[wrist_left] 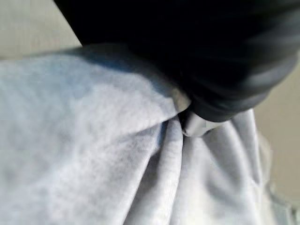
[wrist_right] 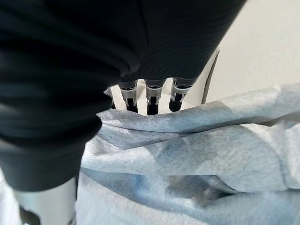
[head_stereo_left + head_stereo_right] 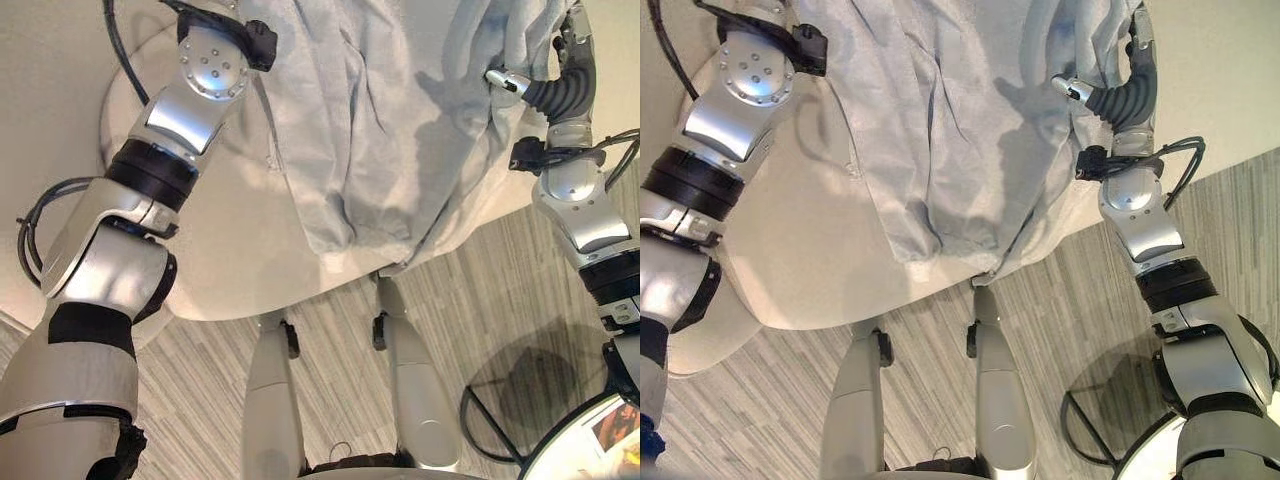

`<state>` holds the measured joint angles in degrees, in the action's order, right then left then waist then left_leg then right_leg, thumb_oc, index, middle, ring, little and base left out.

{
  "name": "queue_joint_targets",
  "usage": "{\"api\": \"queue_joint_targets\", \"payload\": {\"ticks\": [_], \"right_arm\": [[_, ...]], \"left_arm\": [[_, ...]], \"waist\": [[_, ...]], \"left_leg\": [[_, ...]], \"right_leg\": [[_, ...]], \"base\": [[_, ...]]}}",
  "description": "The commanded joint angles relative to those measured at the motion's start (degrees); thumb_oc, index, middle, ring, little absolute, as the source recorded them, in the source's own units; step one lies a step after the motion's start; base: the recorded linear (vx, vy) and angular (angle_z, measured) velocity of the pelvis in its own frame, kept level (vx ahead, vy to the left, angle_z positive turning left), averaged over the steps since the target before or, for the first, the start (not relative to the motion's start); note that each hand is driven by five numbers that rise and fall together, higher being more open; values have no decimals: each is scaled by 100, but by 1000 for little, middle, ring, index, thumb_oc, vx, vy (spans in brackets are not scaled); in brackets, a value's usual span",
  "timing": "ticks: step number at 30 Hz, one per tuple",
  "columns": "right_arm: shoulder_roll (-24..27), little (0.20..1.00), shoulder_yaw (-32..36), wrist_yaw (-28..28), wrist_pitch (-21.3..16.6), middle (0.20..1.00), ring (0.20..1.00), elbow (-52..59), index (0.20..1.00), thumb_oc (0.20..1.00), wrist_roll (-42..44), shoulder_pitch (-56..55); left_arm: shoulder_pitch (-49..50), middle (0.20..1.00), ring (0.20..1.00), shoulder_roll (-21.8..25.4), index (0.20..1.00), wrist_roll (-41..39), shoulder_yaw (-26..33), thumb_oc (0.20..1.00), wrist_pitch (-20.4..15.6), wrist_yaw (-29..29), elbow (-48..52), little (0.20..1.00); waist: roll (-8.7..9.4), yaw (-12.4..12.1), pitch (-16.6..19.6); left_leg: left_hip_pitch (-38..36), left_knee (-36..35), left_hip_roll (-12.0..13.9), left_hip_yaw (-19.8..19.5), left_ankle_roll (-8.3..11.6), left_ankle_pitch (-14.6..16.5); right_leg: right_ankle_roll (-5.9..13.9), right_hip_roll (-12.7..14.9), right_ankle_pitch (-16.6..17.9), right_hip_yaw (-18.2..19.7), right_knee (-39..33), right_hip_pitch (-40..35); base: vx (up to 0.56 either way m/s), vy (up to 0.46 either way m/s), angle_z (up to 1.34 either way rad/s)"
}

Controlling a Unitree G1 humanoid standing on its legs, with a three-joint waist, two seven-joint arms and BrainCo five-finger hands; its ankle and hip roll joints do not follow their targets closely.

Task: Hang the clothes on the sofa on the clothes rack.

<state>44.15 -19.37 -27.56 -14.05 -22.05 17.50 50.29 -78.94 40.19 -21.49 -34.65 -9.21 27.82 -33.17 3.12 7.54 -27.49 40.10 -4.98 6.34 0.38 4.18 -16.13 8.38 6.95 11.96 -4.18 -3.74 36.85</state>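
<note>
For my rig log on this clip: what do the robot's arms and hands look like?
Both arms are silver-grey shells with black bands at the joints. The left hand and right hand wear dark ribbed covers; the right shows silver fingers with dark tips.

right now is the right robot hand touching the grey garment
Touching: in the right wrist view the right robot hand reaches its open fingers down to a fold of the grey garment.
</note>
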Motion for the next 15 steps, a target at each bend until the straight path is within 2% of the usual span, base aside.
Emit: {"api": "queue_joint_targets", "payload": {"ticks": [1, 12, 15], "right_arm": [[-16, 200, 385, -241, -204, 200, 200, 60, 200, 200, -150, 184], [-72, 200, 314, -323, -158, 200, 200, 461, 200, 200, -532, 404], [-61, 200, 274, -363, -107, 200, 200, 659, 200, 200, -861, 479]], "left_arm": [[-349, 200, 200, 26, 200, -64, 238, 200, -416, 198, -48, 200], [-93, 200, 200, 99, 200, 88, 368, 200, -376, 205, 160, 200], [-11, 200, 200, 113, 200, 156, 439, 200, -371, 207, 207, 200]], "waist": [[12, 31, 13], [-12, -54, 54], [-28, -77, 102]], "left_leg": [[-843, -2, -12, -461, 237, 1021], [-878, -2, -22, -487, 245, 1025], [-921, -2, -40, -471, 245, 1035]], "right_leg": [[172, -173, -71, -20, -126, -98], [179, -147, -75, -64, -126, -179], [186, -138, -82, -84, -126, -225]], "base": [[0, 0, 0], [0, 0, 0], [-6, -5, 3]]}}
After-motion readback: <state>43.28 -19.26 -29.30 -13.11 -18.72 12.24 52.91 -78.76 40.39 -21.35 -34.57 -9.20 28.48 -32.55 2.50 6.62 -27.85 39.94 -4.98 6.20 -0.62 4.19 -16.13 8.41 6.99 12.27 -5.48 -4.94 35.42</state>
